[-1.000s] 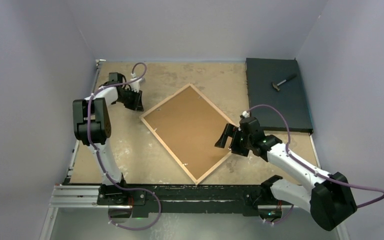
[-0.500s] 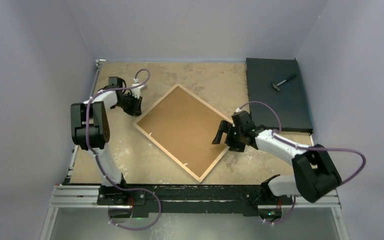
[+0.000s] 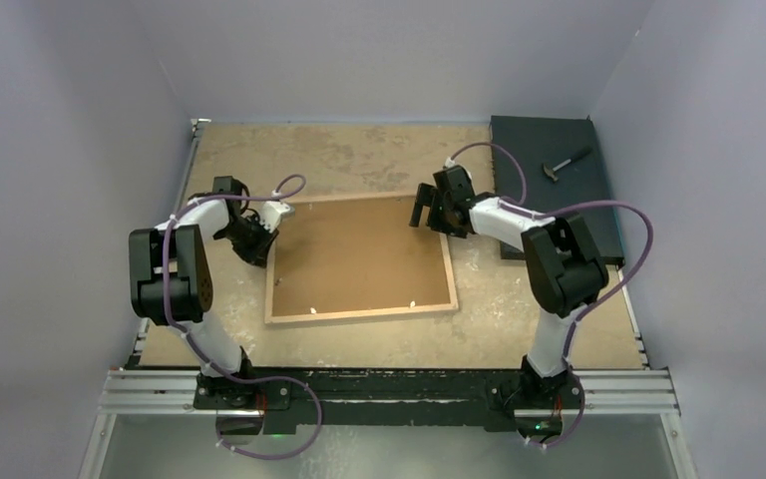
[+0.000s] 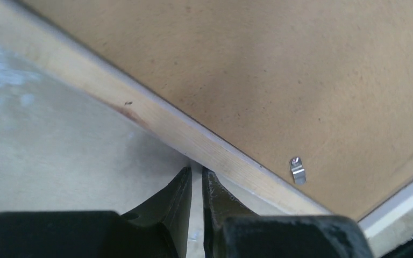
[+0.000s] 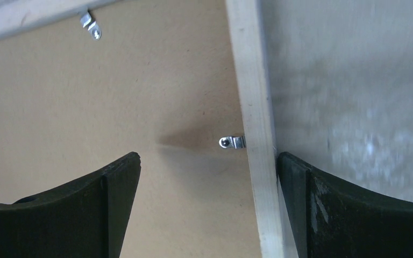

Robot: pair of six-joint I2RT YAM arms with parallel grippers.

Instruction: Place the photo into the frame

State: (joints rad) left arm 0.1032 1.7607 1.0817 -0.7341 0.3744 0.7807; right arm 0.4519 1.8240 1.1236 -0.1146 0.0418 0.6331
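At table (image 3: 359, 150) left, left gripper (image 3: 259, 244) tips meet the left rail of the frame (image 3: 359, 312), fingers (image 4: 175, 201) almost together, thin slit, holding nothing. Mid-table the frame lies back up, brown board (image 3: 359, 254) in it, 2 clips (image 5: 232, 142) near its top right corner. Right gripper (image 3: 424, 212) straddles the right rail there, jaws wide, gripping nothing; slab (image 3: 559, 215) with hammer (image 3: 566, 165) far right.
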